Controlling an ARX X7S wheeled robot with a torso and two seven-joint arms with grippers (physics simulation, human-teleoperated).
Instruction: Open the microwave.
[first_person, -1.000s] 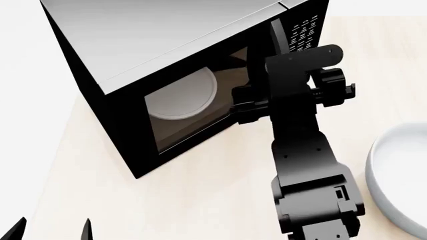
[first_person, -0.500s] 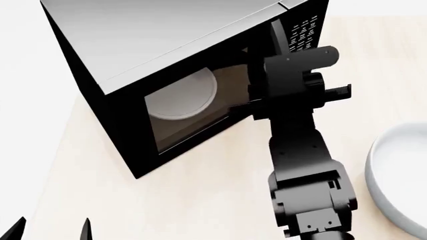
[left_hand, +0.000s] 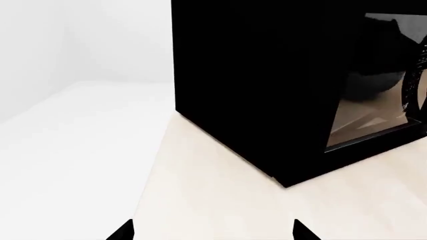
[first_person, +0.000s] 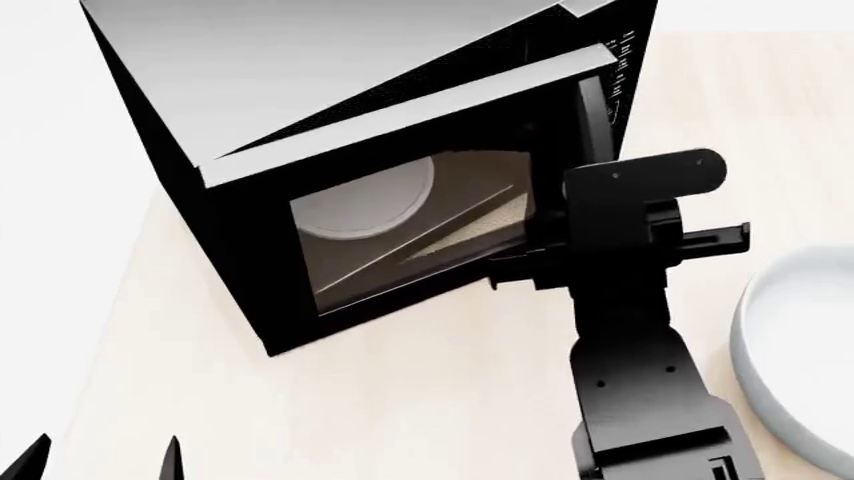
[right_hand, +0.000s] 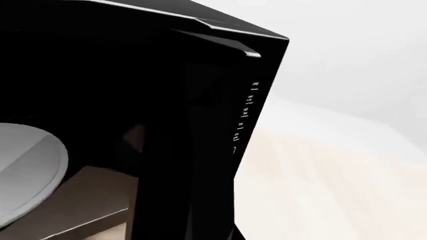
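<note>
Nearest, the idle left pincer (first_person: 100, 458) hangs wide open over the pale wooden worktop (first_person: 400, 400), while the right pincer (first_person: 527, 268), grip unreadable, meets the large black glass-doored microwave's (first_person: 334, 120) door edge, seemingly for leverage.

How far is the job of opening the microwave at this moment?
Done: the door of the microwave is unlatched and stands ajar, with a wedge gap along its top edge. In hand: the right end effector is at the door's handle side; its grip is hidden. The left end effector waits apart, open. Left: swing the door wide to expose the turntable.
</note>
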